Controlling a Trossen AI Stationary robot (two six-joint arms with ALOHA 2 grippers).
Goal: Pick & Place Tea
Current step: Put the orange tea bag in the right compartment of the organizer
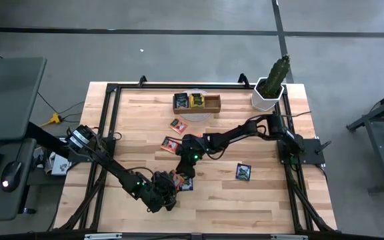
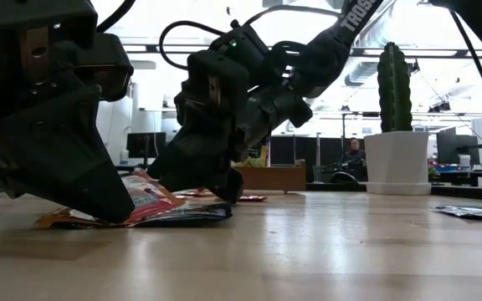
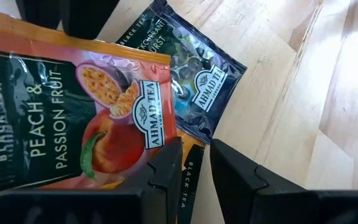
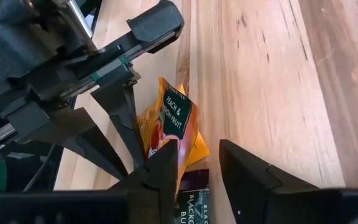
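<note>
A small pile of tea sachets (image 1: 183, 181) lies on the table near its near edge. On top is an orange peach sachet (image 3: 73, 106), tilted with one edge raised (image 2: 145, 194). A dark blue sachet (image 3: 197, 74) and another orange one lie under it. My left gripper (image 3: 194, 165) is narrowly open, with its tips down at the pile (image 2: 120, 209). My right gripper (image 4: 197, 165) is also narrowly open. It stands just beyond the pile on the far side (image 2: 228, 191), pointing down at it. My left gripper comes slanting down from the table's left. The outer side of one finger (image 3: 166, 165) lies against the peach sachet's edge (image 3: 135, 171), which leans tilted with its lower edge on the pile. A second orange sachet's edge (image 3: 190, 180) shows in the gap; whether it is touched I cannot tell. My right gripper stands close over the peach sachet's raised edge (image 4: 182, 146); I cannot tell whether it touches.
A brown wooden tray (image 1: 212, 103) with sachets in it sits at the far side. Loose sachets lie at mid-table (image 1: 178, 125), (image 1: 172, 143) and to the right (image 1: 243, 172). A potted cactus (image 1: 270, 90) stands at the far right corner. Black frame rails edge the table.
</note>
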